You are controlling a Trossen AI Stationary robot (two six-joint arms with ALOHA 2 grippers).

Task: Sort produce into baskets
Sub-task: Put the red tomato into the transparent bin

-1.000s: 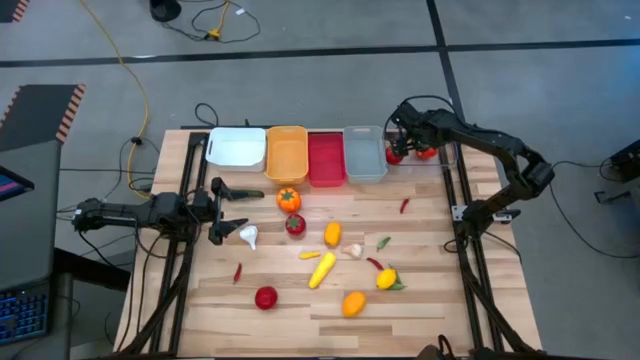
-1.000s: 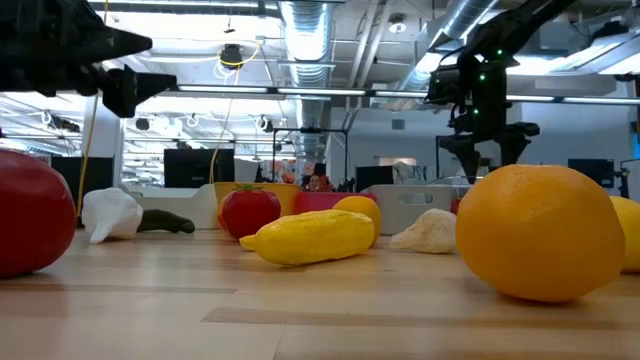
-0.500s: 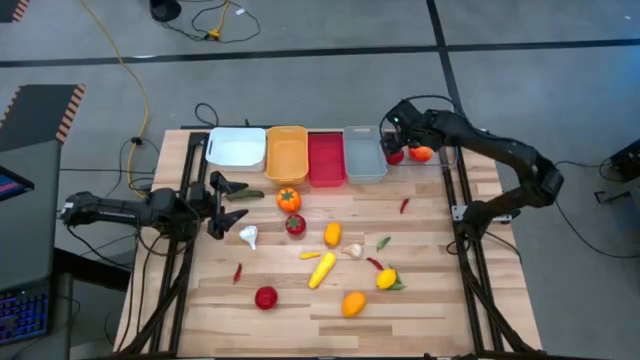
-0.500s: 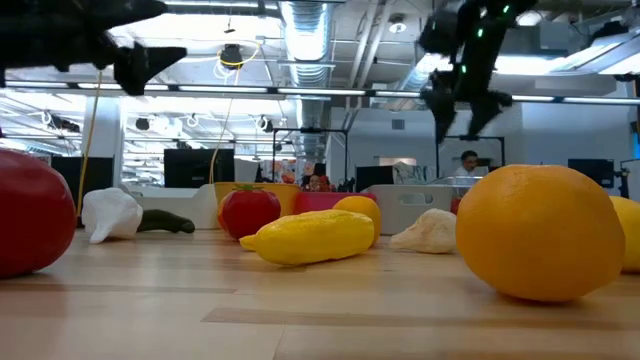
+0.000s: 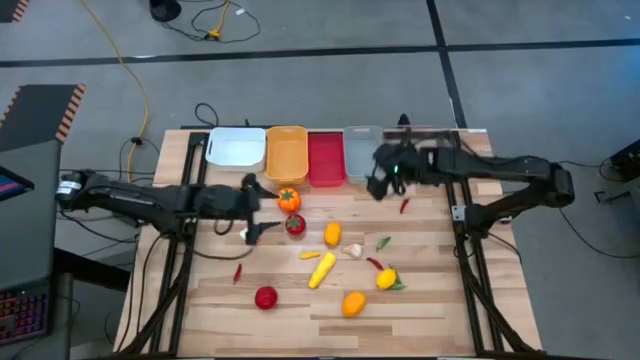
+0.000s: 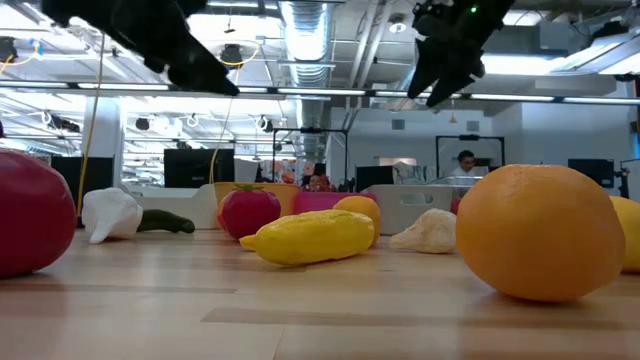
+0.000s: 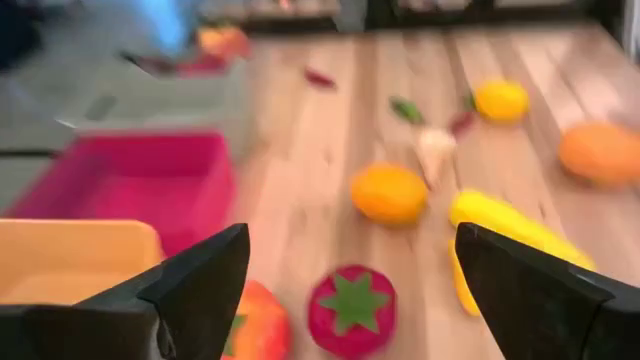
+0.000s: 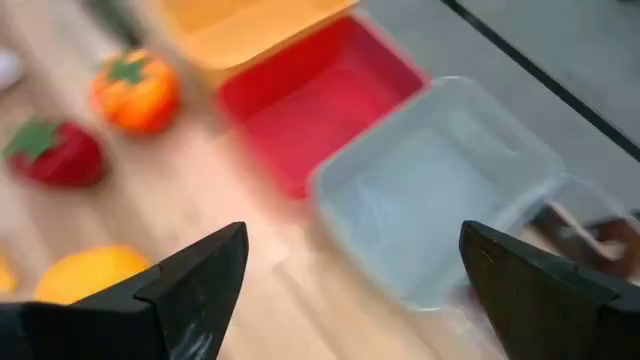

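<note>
Claws both gape wide, empty: left claw [image 5: 252, 210] stretched over the red tomato [image 5: 295, 224], right claw [image 5: 378, 180] by the grey basket [image 5: 364, 153].

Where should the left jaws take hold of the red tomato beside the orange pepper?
Come straight down on the red tomato and close across its round body, clear of the green leaf cap on top. The orange pepper lies just behind it, so set the open left gripper crosswise, avoiding it.

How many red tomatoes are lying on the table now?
1. One tomato lies near the middle of the table. More may hide under the right arm.
</note>
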